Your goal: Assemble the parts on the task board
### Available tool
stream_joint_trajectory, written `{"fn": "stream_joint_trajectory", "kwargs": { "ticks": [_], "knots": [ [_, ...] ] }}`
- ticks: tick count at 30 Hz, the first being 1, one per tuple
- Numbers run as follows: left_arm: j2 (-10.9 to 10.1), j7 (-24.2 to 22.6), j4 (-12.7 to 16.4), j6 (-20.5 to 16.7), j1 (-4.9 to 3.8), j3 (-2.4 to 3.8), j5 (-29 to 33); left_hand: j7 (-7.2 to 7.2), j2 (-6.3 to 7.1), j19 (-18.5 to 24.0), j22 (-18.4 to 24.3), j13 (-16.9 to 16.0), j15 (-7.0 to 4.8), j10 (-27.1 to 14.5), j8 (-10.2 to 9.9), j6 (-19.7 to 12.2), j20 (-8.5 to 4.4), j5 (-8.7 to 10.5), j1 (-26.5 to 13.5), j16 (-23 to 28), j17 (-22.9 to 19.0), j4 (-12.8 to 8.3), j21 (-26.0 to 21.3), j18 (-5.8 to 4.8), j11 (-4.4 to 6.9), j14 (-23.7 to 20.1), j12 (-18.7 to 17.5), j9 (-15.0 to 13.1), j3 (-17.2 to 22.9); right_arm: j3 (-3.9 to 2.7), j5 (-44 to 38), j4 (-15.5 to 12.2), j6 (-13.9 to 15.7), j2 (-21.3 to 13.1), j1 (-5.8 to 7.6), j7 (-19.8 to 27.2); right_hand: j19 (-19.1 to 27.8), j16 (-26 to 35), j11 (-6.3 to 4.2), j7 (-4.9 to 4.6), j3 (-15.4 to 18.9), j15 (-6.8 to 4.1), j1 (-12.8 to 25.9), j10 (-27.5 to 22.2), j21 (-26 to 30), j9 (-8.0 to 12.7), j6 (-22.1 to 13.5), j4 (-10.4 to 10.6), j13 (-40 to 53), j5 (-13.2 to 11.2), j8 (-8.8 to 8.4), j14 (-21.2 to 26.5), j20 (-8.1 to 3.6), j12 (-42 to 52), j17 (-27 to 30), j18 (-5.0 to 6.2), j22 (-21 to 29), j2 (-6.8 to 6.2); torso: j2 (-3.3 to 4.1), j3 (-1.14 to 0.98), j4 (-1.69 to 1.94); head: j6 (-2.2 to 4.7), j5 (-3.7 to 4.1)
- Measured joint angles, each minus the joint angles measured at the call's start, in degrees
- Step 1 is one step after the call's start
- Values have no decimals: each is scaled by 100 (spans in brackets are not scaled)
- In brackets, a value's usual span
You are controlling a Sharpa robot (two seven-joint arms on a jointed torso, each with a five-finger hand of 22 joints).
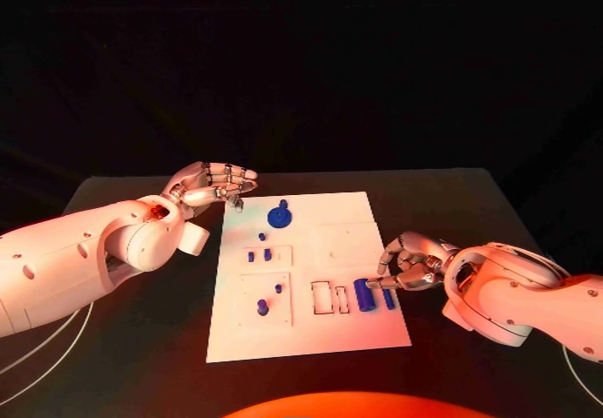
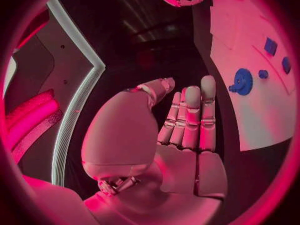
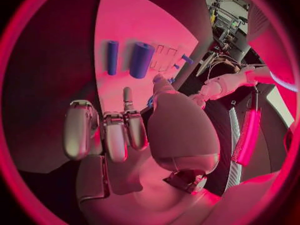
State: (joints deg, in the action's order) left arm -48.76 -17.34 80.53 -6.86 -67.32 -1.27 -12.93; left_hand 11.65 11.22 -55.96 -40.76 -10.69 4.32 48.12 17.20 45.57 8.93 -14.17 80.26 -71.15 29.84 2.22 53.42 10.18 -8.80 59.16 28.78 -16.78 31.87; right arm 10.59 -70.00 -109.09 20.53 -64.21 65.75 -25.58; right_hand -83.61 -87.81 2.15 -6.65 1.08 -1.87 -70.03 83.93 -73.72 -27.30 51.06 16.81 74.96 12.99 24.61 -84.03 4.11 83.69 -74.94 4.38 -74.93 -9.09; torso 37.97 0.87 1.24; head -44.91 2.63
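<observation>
From the head view, the flat white rectangular task board (image 1: 329, 261) lies in the middle of the black counter (image 1: 151, 348). On it sit small blue plastic parts: a round blue gear-like disc (image 1: 281, 213) near the far end, two short blue pegs (image 1: 259, 256) in a recessed square, two blue pegs (image 1: 263, 306) in the square below, and a thick blue cylinder (image 1: 364, 294) beside a thinner blue rod (image 1: 389, 299) at the board's near right edge. The silver left hand (image 1: 213, 185) hovers off the board's far left corner, fingers curled in on nothing. The silver right hand (image 1: 412, 263) sits at the board's right edge, fingertips just beside the thick blue cylinder; I cannot tell whether they touch it.

In the left wrist view, the left hand (image 2: 187, 130) is empty, its fingers straight and close together, with the gear-like disc (image 2: 242, 81) on the board beyond.

In the right wrist view, the right hand (image 3: 119, 132) has its fingers bent and holds nothing, the thick blue cylinder (image 3: 141, 59) and thinner rod (image 3: 112, 57) lying beyond its fingertips.
</observation>
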Motion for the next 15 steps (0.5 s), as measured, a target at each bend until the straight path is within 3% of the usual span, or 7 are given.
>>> {"fn": "stream_joint_trajectory", "kwargs": {
  "ticks": [8, 15],
  "knots": [
    [0, 0, 2, 0, 0, 0, 2, 0, -12, -1, 0, 0, 0, -13, 0, 0, -1, 0, -12, 0, -3, 0, 0, 0, -13, 0, 0, 2, 0, 4, -84, 113, 13, 271, -157, -236, -21, 1, -12, 27, 285, 0, 165, 12, 0, -22, 28, 6, -1, 0, 76, 0, -21, -21, 1, 0, 1, 165, 1, 0, 0, -33, 3],
    [-16, 1, 3, 0, 1, 0, 3, -8, -38, -2, 8, 0, 0, -21, 0, -32, -2, 0, -38, 0, -5, 16, 0, 0, -22, 0, 0, 6, -16, 5, -117, 183, -36, 386, -234, -356, -21, 2, -42, 112, 437, -35, 262, 0, 23, -54, 113, 10, -1, 22, 157, 7, -21, -41, 1, 1, 1, 261, 1, -1, 3, -59, 0]
  ]
}}
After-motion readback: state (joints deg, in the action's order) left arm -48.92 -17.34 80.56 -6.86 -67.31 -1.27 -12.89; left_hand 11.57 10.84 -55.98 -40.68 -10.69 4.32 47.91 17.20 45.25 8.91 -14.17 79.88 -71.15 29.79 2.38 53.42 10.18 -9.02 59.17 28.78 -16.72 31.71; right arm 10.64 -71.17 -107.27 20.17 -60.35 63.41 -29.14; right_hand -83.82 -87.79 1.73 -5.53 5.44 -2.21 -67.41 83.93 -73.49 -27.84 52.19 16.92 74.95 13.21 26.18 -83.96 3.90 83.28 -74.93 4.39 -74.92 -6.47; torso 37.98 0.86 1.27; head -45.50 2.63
